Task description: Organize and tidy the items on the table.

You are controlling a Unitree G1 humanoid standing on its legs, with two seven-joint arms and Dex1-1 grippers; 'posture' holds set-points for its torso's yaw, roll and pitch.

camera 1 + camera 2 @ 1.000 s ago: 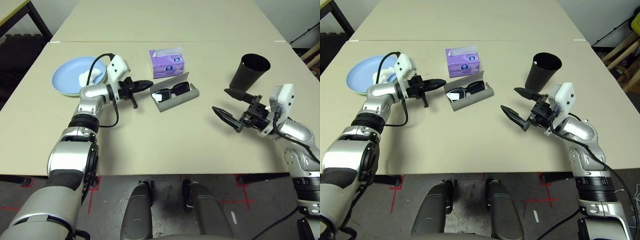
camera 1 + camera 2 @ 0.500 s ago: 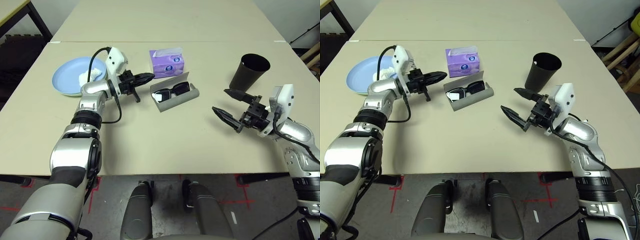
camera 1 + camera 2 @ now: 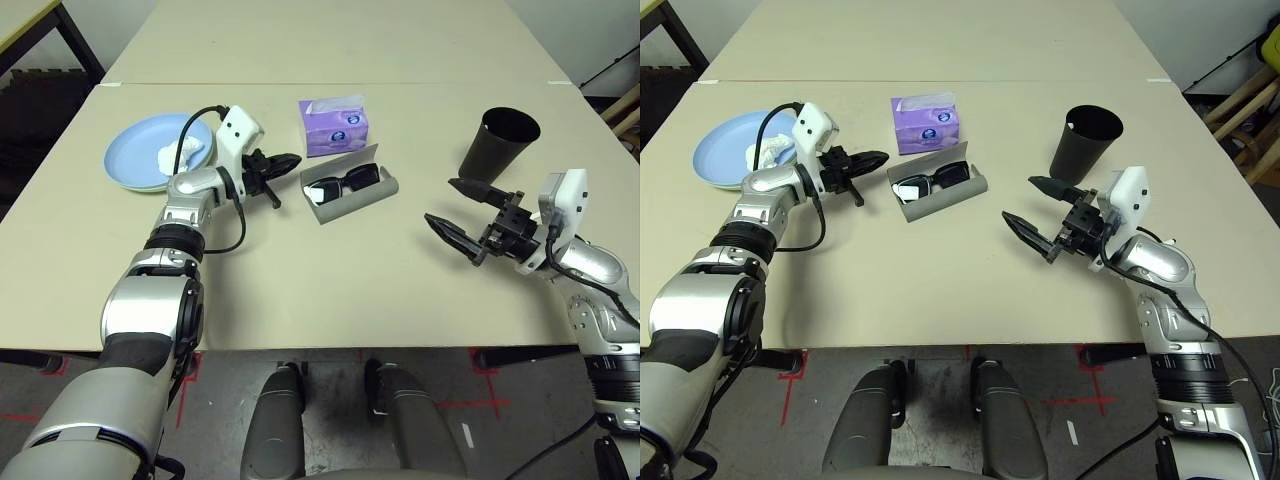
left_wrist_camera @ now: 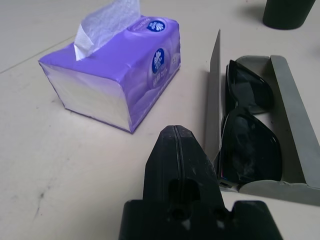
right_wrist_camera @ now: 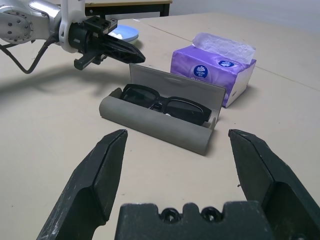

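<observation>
Two grippers flank the grey glasses case [image 3: 350, 190], lid-up with the black sunglasses [image 3: 348, 180] inside, lengthwise between them. The left gripper [image 3: 285, 161], jaws closed and empty, is nearer its lid; the right gripper [image 3: 456, 212] is held wide open.

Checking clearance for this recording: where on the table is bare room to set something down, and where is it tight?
Bare: the beige table near the front edge, between the grey glasses case and the open right gripper; also beyond the purple tissue box. Crowded: the shut left gripper, box and case cluster together.
</observation>
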